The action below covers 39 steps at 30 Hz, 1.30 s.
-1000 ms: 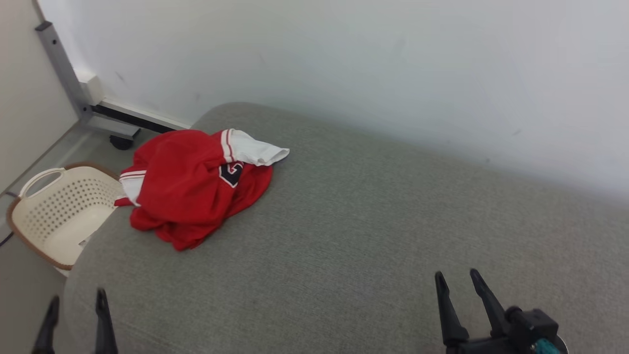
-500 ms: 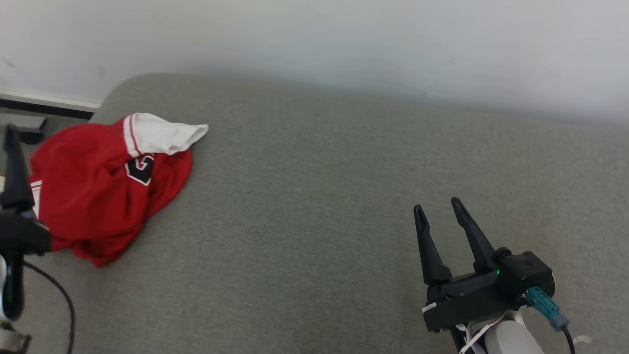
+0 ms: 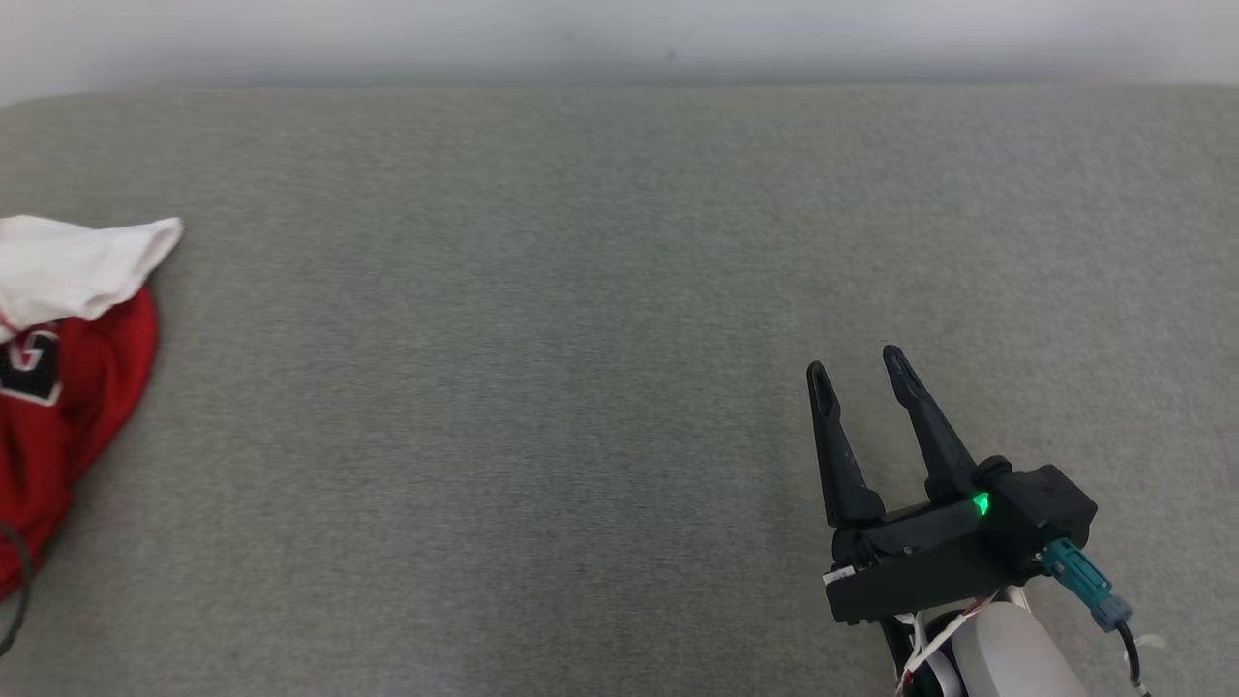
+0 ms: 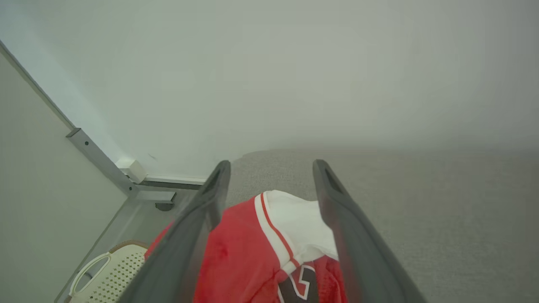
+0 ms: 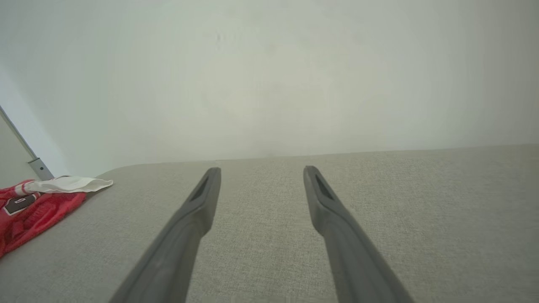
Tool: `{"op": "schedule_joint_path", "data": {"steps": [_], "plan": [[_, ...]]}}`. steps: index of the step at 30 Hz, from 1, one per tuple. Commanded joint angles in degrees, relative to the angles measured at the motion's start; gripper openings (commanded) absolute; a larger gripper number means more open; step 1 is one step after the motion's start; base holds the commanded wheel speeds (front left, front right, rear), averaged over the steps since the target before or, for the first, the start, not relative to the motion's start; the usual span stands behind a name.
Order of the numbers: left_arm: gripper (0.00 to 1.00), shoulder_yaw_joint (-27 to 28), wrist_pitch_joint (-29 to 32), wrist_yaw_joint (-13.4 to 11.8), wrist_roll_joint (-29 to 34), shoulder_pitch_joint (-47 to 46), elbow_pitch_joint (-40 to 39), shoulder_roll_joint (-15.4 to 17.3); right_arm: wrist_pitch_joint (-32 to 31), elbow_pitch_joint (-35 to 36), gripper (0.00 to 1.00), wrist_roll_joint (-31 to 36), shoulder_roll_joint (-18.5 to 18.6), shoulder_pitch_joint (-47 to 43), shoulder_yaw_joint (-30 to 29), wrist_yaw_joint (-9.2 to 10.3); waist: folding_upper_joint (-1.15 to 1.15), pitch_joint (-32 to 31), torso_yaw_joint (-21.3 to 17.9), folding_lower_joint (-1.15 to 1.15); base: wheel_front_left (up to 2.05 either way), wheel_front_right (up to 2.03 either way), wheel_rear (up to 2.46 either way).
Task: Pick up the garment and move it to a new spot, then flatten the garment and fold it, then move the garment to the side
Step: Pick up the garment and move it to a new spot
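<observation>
The garment (image 3: 58,387) is a crumpled red jersey with a white sleeve and a dark patch, lying at the left end of the grey padded surface (image 3: 532,339). In the left wrist view my left gripper (image 4: 271,166) stands open high up and short of the garment (image 4: 248,252), with nothing between its fingers. My right gripper (image 3: 856,365) hovers open and empty over bare surface at the lower right, far from the garment. The right wrist view shows the right gripper (image 5: 262,171) with its jaws apart and the garment (image 5: 29,208) off to the left.
A cream perforated laundry basket (image 4: 109,269) stands on the floor beyond the surface's left end. A grey metal frame leg (image 4: 101,162) runs along the corner there. A pale wall (image 3: 619,39) backs the surface. A thin black cable (image 3: 10,581) hangs at the lower left edge.
The head camera has swung right and down, so the garment now sits at the picture's left edge. The left gripper has left the head view. Both grippers stay open.
</observation>
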State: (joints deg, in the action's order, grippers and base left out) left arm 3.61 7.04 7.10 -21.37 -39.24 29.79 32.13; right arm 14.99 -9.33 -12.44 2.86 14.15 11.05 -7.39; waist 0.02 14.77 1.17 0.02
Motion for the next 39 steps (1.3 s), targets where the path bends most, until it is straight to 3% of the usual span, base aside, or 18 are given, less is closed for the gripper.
{"op": "schedule_joint_path", "data": {"steps": [1, 12, 19, 20, 21, 22, 32, 39], "plan": [[1.00, -0.1, 0.2, 0.1, -0.3, -0.9, 0.4, 0.7, 0.2, 0.2, 1.00, -0.1, 0.0, 0.8, 0.1, -0.19, -0.02, 3.2, -3.3, -0.02, 0.00, 0.00, 0.00], [1.00, -2.4, 5.7, 0.2, -2.2, -0.5, 16.5, 2.5, 0.2, 0.2, 1.00, 0.6, 0.0, 1.2, -0.3, -0.19, -0.02, 4.8, -4.5, -0.02, 0.00, 0.00, 0.00], [1.00, -2.9, 4.0, -0.8, -2.1, -2.2, 24.0, 2.4, 0.2, -0.1, 1.00, 0.5, 0.0, 1.0, 0.0, -0.19, -0.02, 4.8, -4.4, -0.02, 0.00, 0.00, 0.00], [0.78, -3.2, 3.3, -1.1, -1.6, -2.5, 24.6, 2.5, 0.2, -0.2, 1.00, 0.5, 0.0, 1.0, 0.0, -0.19, -0.02, 4.7, -4.3, -0.02, 0.00, 0.00, 0.00], [0.15, -3.3, 2.3, -1.2, -1.6, -2.9, 25.2, 2.4, 0.2, -0.3, 1.00, 0.5, 0.0, 0.9, 0.0, -0.19, -0.02, 4.5, -4.1, -0.02, 0.00, 0.00, 0.00], [0.00, -3.5, 1.4, -1.2, -1.3, -3.3, 25.8, 2.2, 0.2, -0.4, 1.00, 0.5, 0.0, 0.7, 0.0, -0.19, -0.02, 4.3, -4.0, -0.02, 0.00, 0.00, 0.00], [0.00, -5.7, -11.8, -1.1, 0.9, -9.5, 23.8, 2.5, 0.2, -2.1, 1.00, -0.2, 0.0, -1.1, -0.8, -0.19, -0.02, -0.5, -1.3, -0.02, 0.00, 0.00, 0.00], [0.00, -8.6, -14.7, -0.1, 0.0, -16.8, 13.4, 0.1, 0.2, -2.6, 1.00, -0.8, 0.0, -2.3, -2.3, -0.19, -0.02, -4.1, -0.9, -0.02, 0.00, 0.00, 0.00]]}}
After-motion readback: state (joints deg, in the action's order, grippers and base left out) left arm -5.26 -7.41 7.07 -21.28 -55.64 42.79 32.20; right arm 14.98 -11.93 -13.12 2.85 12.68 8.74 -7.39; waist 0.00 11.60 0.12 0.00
